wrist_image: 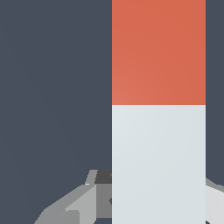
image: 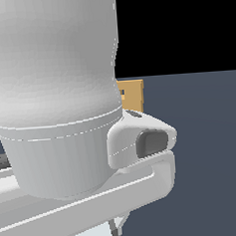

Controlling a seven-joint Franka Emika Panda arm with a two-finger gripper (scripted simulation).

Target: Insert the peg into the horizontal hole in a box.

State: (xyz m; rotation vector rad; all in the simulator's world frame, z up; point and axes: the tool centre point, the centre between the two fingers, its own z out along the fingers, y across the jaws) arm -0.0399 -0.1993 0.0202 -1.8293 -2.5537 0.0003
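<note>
Peg (wrist_image: 158,109): 1, fills wrist view, orange-red end away from fingers (wrist_image: 83,201), white part betw. them; gripper (wrist_image: 158,205) clenched on it. Box (image: 131,95): 1, tan, mostly hidden behind arm (image: 53,94) in ext. view (hole partly visible). Floor (image: 207,158): open on ext. view's right.

The arm's bulky white body (image: 53,94) blocks most of the exterior view and hides all but 1 corner of the tan box (image: 132,95) behind it, while dark bare floor (image: 206,134) lies open toward the exterior view's right.
</note>
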